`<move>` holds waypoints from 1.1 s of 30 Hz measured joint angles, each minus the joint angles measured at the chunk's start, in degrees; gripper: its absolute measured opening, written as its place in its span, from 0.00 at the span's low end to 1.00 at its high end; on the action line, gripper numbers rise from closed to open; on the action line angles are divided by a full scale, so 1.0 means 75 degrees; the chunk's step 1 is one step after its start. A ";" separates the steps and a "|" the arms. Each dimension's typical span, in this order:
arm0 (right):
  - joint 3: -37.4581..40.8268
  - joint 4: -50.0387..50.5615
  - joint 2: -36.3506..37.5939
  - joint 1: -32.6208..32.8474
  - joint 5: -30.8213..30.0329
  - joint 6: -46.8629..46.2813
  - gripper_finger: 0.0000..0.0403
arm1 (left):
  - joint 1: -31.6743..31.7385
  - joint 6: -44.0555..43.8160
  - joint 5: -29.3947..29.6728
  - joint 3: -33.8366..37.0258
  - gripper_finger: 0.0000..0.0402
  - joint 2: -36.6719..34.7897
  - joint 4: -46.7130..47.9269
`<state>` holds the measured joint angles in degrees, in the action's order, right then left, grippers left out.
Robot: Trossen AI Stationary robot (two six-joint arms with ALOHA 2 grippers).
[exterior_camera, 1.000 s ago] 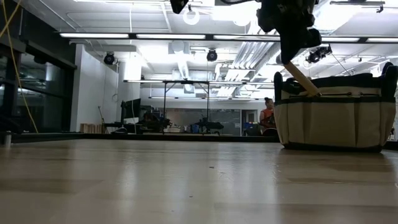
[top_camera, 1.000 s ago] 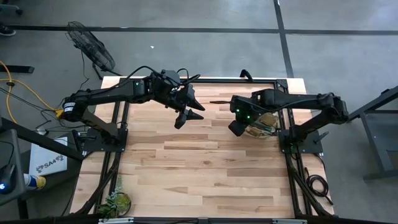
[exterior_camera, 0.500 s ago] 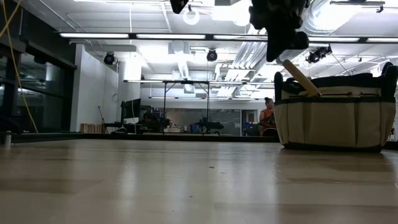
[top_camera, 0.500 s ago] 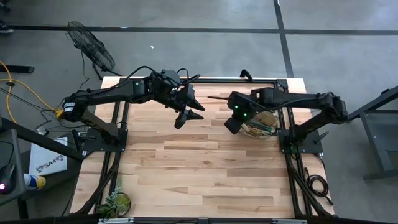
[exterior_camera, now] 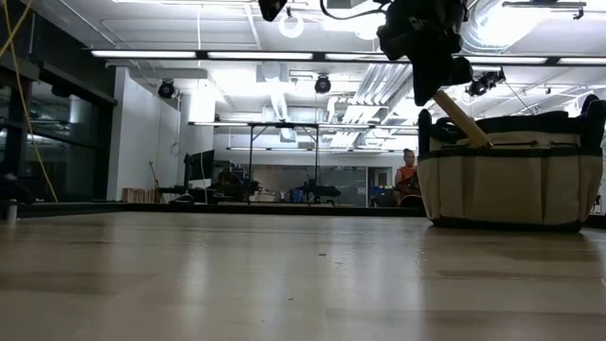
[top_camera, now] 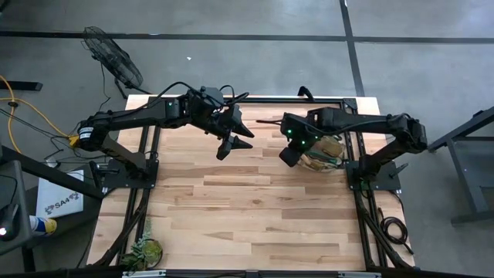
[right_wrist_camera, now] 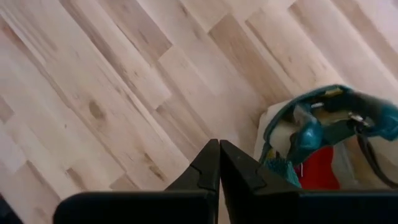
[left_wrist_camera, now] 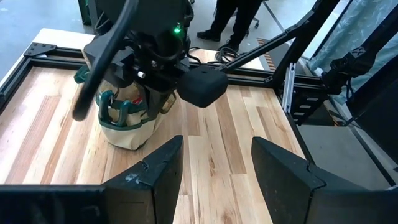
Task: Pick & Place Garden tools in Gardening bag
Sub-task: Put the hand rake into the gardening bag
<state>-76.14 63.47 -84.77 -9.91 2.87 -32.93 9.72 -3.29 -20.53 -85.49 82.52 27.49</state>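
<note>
Low view, nearest first: bare table [exterior_camera: 284, 275] is filling the foreground, and the bag [exterior_camera: 502, 185] is standing upright at its far right with a wooden handle [exterior_camera: 464, 118] slanting out of its top; the right gripper [exterior_camera: 426, 43] is hanging just above and beside that handle, apart from it. Right wrist view: the right gripper [right_wrist_camera: 219, 163] is showing its two fingertips pressed together with nothing between them, pointing at bare wood beside the bag [right_wrist_camera: 323, 140], where teal pruner handles [right_wrist_camera: 308, 134] and a red cloth [right_wrist_camera: 320, 167] are lying inside. High view: the bag [top_camera: 324, 153] is sitting at the table's right rear, partly under the right arm, and no tool is lying loose on the boards. Left wrist view: the left gripper [left_wrist_camera: 214, 165] is hovering mid-table with fingers part open and empty, facing the bag [left_wrist_camera: 127, 121] and the right arm's wrist over it. Judged from this, the shut right gripper is easing slightly down by the bag; to do this well it should be moving gently, keeping clear of the protruding handle and loop handles so the soft bag is not tipping.
</note>
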 joint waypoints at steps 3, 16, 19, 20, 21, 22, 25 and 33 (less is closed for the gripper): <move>0.0000 0.0274 0.0000 0.0004 0.0040 0.0000 0.01 | 0.0002 0.0000 0.0000 0.0000 0.46 0.0000 0.0017; 0.0003 0.1144 0.0465 0.0164 0.0074 -0.0190 0.01 | 0.0000 0.0003 0.0001 0.0000 0.46 0.0000 0.0014; 0.0003 0.1352 0.0662 0.0188 0.0021 -0.0263 0.01 | -0.0001 0.0003 0.0003 0.0000 0.46 0.0000 0.0014; 0.0003 0.1428 0.0735 0.0217 0.0009 -0.0295 0.01 | 0.0002 0.0003 0.0003 0.0000 0.46 0.0000 0.0014; 0.0003 0.1498 0.0814 0.0233 -0.0015 -0.0361 0.01 | 0.0002 0.0003 0.0008 0.0000 0.46 0.0000 0.0011; 0.0003 0.1557 0.0877 0.0252 -0.0111 -0.0400 0.01 | 0.0001 0.0003 0.0009 0.0000 0.46 0.0000 0.0014; 0.0003 0.1749 0.1041 0.0329 -0.0260 -0.0463 0.01 | -0.0001 0.0005 0.0015 0.0000 0.46 0.0000 0.0014; 0.0003 0.2470 0.1137 0.0323 -0.0304 -0.0583 0.01 | -0.0001 0.0007 0.0020 0.0000 0.46 0.0000 0.0014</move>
<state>-76.12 81.99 -76.25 -7.49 0.59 -37.30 9.72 -3.24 -20.38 -85.49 82.52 27.59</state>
